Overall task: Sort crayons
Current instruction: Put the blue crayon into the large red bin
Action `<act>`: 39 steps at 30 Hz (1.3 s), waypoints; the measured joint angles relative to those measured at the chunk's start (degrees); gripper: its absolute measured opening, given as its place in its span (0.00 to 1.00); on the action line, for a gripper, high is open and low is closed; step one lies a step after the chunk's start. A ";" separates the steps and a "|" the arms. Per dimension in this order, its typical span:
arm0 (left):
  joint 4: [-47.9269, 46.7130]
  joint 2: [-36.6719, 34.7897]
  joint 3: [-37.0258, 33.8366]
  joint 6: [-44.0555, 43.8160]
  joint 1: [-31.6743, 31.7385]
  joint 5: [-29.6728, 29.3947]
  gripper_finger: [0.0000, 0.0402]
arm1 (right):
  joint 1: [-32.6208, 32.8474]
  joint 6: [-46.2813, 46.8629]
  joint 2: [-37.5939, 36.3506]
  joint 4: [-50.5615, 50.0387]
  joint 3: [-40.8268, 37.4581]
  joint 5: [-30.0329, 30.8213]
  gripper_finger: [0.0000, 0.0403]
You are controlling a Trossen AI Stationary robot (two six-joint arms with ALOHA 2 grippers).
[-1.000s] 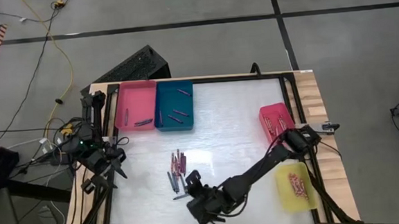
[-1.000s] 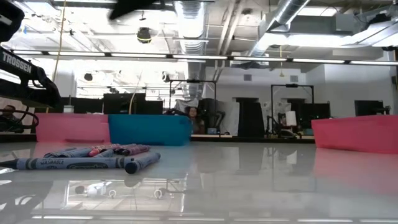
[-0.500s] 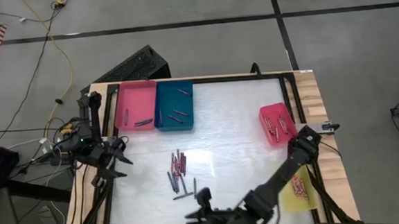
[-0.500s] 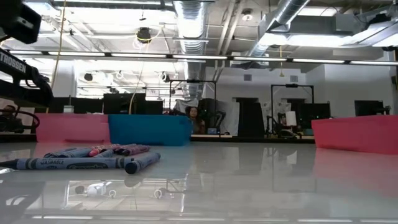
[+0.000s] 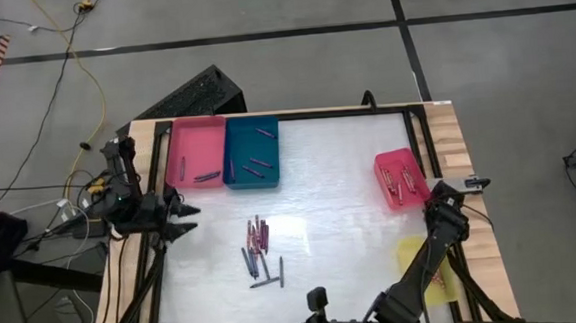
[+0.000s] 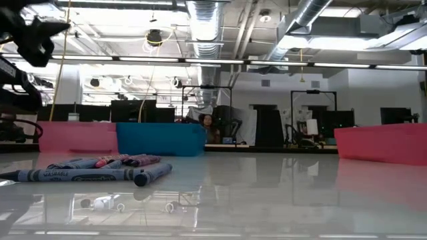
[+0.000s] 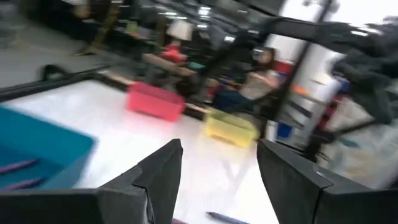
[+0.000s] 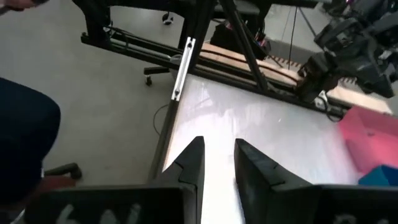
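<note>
A white tabletop framed by a wooden edge is seen from straight above. At the far left of the table sit two rectangular plastic trays touching side by side: a pink tray and a blue tray, each holding a few thin crayon sticks. At the right edge are a smaller red tray with several sticks inside and, nearer the front, a yellow tray partly covered by the right arm.

The loose crayons, a small heap of thin short sticks in red, pink, grey-blue and dark colours, lie on the bare table a little left of centre, well apart from every tray. From table height, the heap shows grey-blue sticks in front and pink ones behind.

The left gripper hangs over the left edge of the table, pointing toward the middle, well above the table and well away from the heap. Its two dark fingers are spread apart with nothing between them.

The right gripper is at the front edge of the table, raised well above it, its arm reaching from the right side. Its wrist camera shows its two dark fingers separated by a narrow gap, holding nothing, pointing across the table's near corner toward the floor.

A seated person is visible in the room beyond the table.
</note>
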 joint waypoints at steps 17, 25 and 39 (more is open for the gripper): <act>-3.87 0.00 -0.02 -12.30 6.30 -12.42 0.49 | 0.28 2.11 0.00 -2.37 0.00 -0.13 0.21; -5.16 0.01 -0.02 -14.42 7.89 -13.24 0.49 | 0.26 2.11 0.00 -3.79 -0.02 -0.15 0.21; -6.98 9.57 12.31 0.36 8.31 5.60 0.49 | 0.14 4.95 0.00 -5.94 -0.02 -0.46 0.21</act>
